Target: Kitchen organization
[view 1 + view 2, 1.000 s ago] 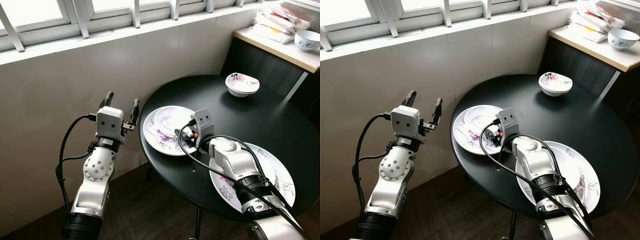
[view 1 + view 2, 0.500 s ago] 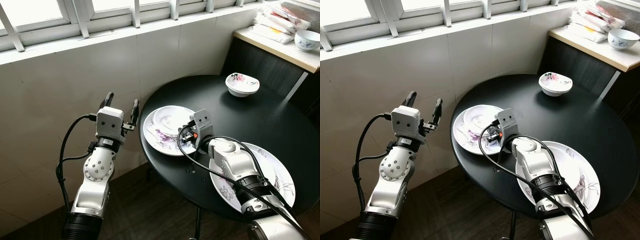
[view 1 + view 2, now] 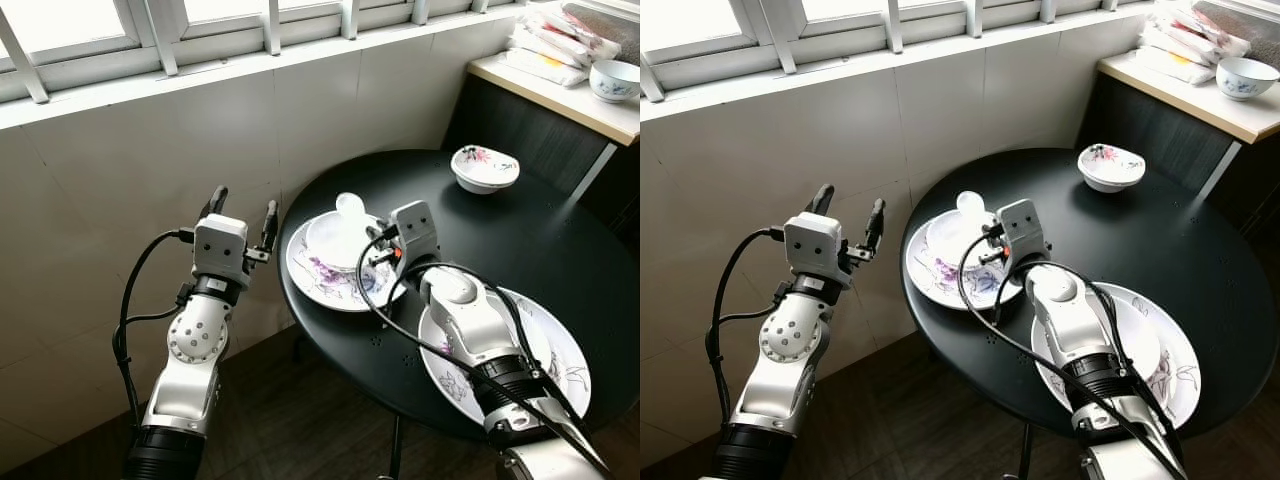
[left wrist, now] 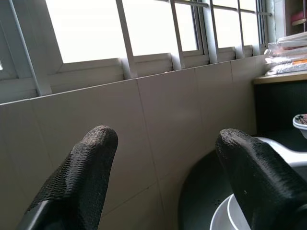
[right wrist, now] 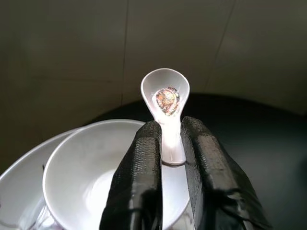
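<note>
Since prev frame the right gripper (image 5: pixel 170 158) rose w/ a white spoon (image 5: pixel 166 98) off the small bowl (image 3: pixel 958 238), which nests in a plate (image 3: pixel 930 272) at the round table's (image 3: pixel 1120 240) 9 o'clock. Fingers pinch the handle, scoop outward, prob. to clear dishes for stacking. Left gripper (image 3: pixel 243 206) idles w/ fingers spread, beside the table.

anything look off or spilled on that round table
Nothing spilled or broken on the table. The right end effector holds a white spoon lifted above the small bowl, which sits stacked on a larger floral plate.
</note>
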Motion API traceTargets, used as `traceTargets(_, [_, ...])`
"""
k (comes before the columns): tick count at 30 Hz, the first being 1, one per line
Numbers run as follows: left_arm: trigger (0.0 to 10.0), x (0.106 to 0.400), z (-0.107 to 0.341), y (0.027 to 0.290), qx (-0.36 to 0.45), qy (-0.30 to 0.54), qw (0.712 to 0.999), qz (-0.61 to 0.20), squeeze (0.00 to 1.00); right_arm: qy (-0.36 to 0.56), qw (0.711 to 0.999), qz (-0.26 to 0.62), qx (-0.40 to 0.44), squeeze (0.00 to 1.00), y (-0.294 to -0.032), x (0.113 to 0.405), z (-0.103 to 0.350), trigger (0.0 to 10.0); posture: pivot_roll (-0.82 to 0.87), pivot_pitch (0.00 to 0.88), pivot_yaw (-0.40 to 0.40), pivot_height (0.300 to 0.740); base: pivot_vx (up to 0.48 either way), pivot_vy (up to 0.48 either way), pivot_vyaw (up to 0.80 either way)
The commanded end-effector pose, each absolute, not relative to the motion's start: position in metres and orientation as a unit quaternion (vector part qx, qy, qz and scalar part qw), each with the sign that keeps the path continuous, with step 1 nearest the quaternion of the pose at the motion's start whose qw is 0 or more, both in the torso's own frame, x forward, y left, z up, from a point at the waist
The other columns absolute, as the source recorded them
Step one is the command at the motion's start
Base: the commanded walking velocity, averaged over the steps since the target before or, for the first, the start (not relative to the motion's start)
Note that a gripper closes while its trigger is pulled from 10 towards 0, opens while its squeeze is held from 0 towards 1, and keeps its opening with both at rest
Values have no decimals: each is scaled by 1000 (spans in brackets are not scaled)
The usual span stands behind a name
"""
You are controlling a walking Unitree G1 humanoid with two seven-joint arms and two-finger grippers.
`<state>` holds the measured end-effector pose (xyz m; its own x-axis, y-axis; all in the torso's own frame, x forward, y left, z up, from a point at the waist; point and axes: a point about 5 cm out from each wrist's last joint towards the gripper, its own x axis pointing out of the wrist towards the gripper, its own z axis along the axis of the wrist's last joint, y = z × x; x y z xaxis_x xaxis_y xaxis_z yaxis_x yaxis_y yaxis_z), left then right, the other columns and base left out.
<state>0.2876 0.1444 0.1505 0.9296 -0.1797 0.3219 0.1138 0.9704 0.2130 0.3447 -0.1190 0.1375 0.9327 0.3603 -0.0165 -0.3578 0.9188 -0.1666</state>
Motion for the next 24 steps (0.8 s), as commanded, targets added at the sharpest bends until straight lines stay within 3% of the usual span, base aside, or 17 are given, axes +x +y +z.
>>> traceTargets(1, [10000,288,150,143,101,-170,977,-78,0,-41,980,171,-93,0,-120,344,147,0,-13,0,-26,740,0,0,0])
traceTargets(16, [10000,289,149,145,94,-166,979,-73,0,-122,974,173,-83,0,-109,336,162,0,-9,0,-26,740,0,0,0])
traceTargets(22, [10000,289,148,145,93,-163,979,-73,0,-129,972,178,-82,0,-107,334,163,0,-11,0,-26,740,0,409,0])
traceTargets(24, [10000,289,148,145,94,-164,979,-73,0,-125,972,183,-84,0,-107,333,162,0,-11,0,-26,740,0,480,800])
